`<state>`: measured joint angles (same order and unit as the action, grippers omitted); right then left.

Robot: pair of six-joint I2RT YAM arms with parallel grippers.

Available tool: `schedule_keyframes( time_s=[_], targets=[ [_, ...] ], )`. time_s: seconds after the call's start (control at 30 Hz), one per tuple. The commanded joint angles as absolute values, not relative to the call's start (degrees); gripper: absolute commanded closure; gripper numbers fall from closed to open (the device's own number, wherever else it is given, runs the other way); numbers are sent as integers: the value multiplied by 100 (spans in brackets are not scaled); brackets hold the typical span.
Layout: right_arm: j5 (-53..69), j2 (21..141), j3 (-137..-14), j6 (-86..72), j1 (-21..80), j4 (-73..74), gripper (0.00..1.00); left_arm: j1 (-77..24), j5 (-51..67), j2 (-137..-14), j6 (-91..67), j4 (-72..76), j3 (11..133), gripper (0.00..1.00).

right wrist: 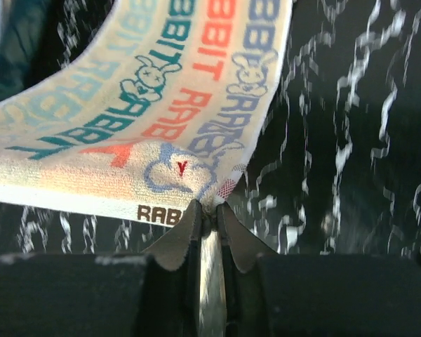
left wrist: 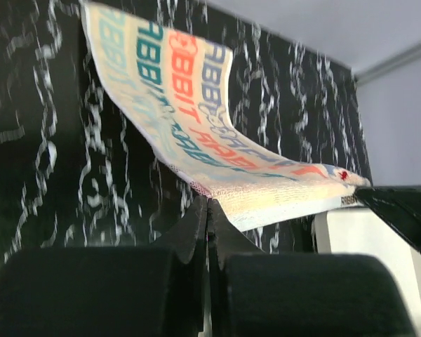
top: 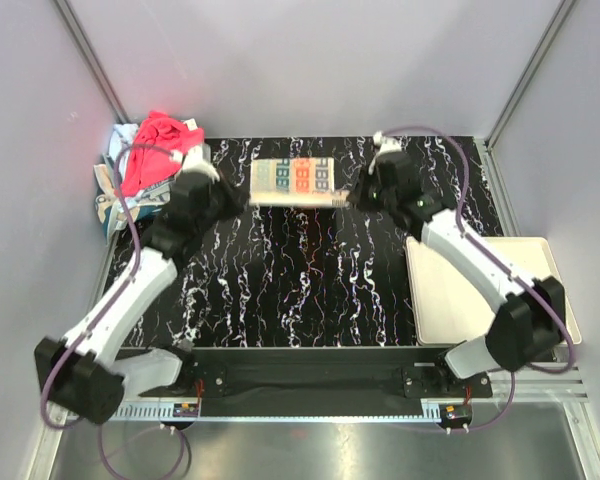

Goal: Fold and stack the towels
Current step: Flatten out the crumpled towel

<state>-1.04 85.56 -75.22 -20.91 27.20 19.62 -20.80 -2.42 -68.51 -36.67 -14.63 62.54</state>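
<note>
A cream terry towel printed with rows of coloured block letters [top: 298, 180] hangs stretched between the two arms over the far middle of the black white-veined marbled tabletop [top: 310, 290], its long axis running front to back over the table. The left hand [left wrist: 209, 205] is clenched on the towel's near left corner, and the right hand [right wrist: 207, 210] is pinched tight on the near right corner, just under a small printed rabbit. The near edge is held up off the surface and pulled straight between the two grips (whether the far edge touches the tabletop cannot be told). Seen from the right wrist, the letter rows run away from the fingers along the cloth. Between that near edge and the arm bases the marbled surface shows bare across its whole width. At the far left corner, just beside the left arm, a crumpled bright pink-red cloth [top: 158, 148] lies heaped on a light blue cloth [top: 112, 195]. At the right edge sits a flat cream rectangular tray [top: 450, 300], partly crossed by the right arm and well apart from the towel.
</note>
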Motion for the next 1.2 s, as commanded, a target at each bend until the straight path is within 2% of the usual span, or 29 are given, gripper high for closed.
schedule_keyframes(
  time_s=[0.0,0.2,0.33,0.43,0.57,0.77,1.17],
  targets=[
    [-474,7692,-6770,-2565,3005,1836,100,-2503,-763,-5961,-3945,-1300,5285,100],
    [-914,6480,-4873,-3479,4130,2223,100,-3593,-1203,-4317,-5094,-2080,3379,100],
    [-939,6013,-4211,-4173,4595,2486,100,-4191,-1415,-3394,-5870,-2811,2665,100],
    [-1107,5670,-4008,-4437,4886,2820,100,-4464,-1511,-2858,-6275,-3400,2575,100],
    [-1248,5292,-4157,-4544,5036,3120,100,-4676,-1626,-2540,-6294,-3954,3065,100],
    [-1459,5378,-4728,-4210,5089,3313,100,-4746,-1828,-2944,-5820,-4324,3919,100],
    [-2082,5352,-7249,-2989,5115,3858,100,-4781,-1899,-3410,-4326,-4087,6379,100]
  ],
)
